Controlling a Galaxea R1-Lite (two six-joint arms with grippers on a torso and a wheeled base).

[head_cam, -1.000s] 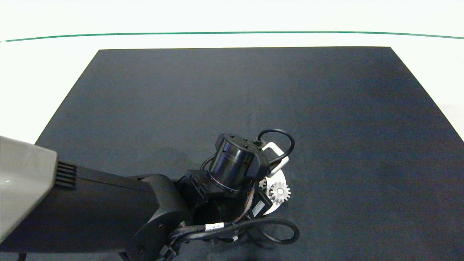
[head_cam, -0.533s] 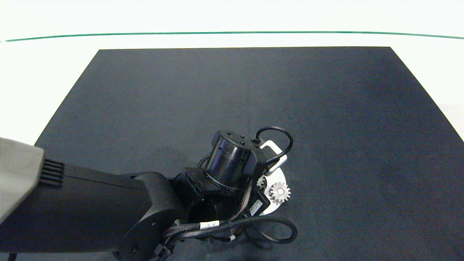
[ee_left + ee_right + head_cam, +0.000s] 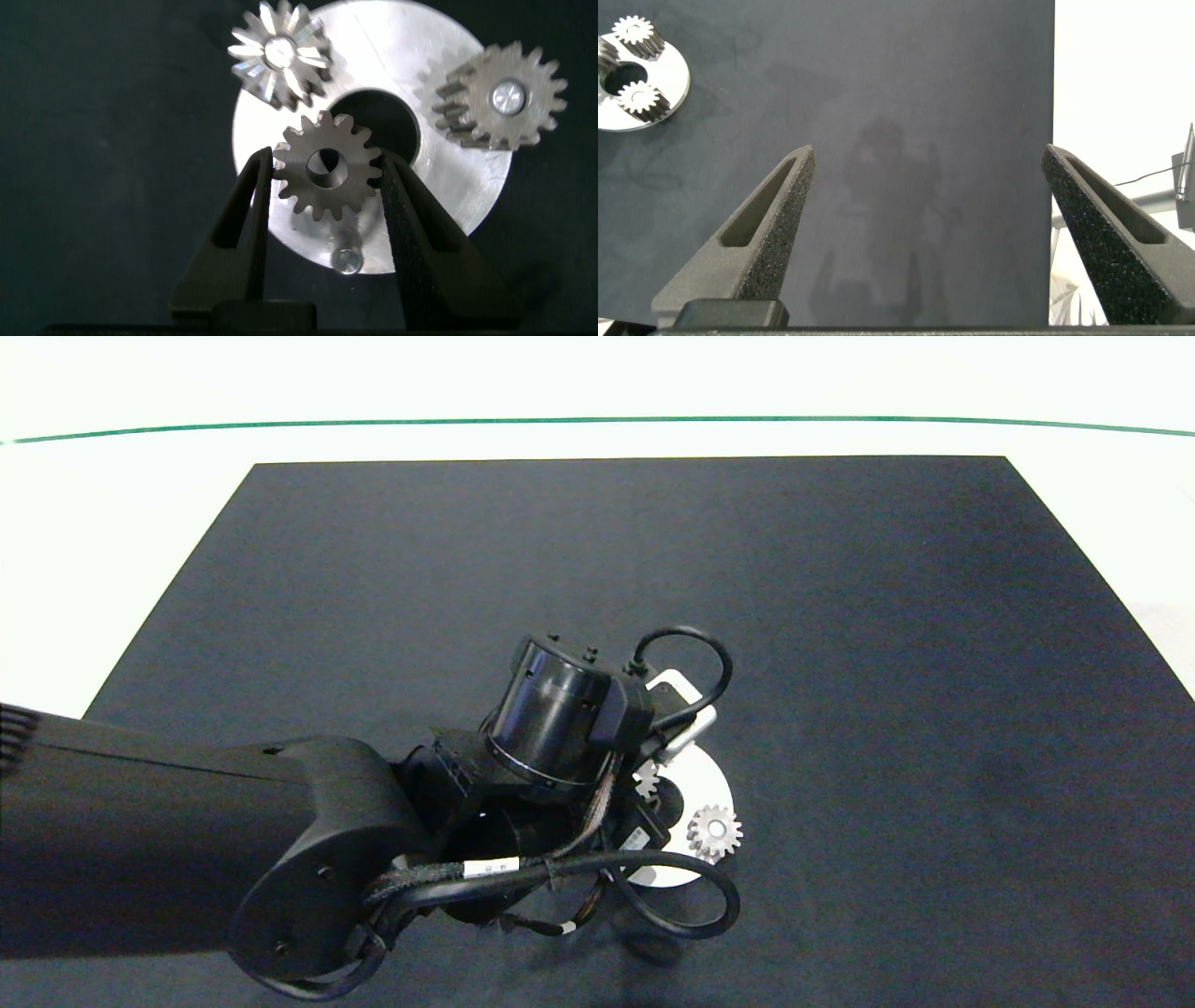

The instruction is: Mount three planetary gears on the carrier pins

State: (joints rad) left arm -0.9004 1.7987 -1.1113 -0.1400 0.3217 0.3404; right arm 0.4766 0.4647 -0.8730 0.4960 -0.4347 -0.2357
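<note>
In the left wrist view my left gripper (image 3: 325, 159) is shut on a small silver-grey planetary gear (image 3: 327, 173), held flat above the white disc (image 3: 392, 47). The gear hangs beside the disc's centre hole, short of one bare carrier pin (image 3: 348, 261). Two other gears (image 3: 280, 56) (image 3: 500, 93) sit on their pins. In the head view my left arm (image 3: 560, 709) covers most of the disc (image 3: 705, 784); one seated gear (image 3: 715, 832) shows fully. My right gripper (image 3: 929, 154) stands open over the mat, far from the disc (image 3: 668, 93).
A black mat (image 3: 840, 616) covers the white table (image 3: 93, 569). The mat's edge (image 3: 1054, 112) runs near my right gripper. A green line (image 3: 597, 420) crosses the far side. My left arm's cable loops (image 3: 681, 905) lie in front of the disc.
My left arm has drawn back to the left and away from the near edge, baring more of the disc. The seated gears have stayed put.
</note>
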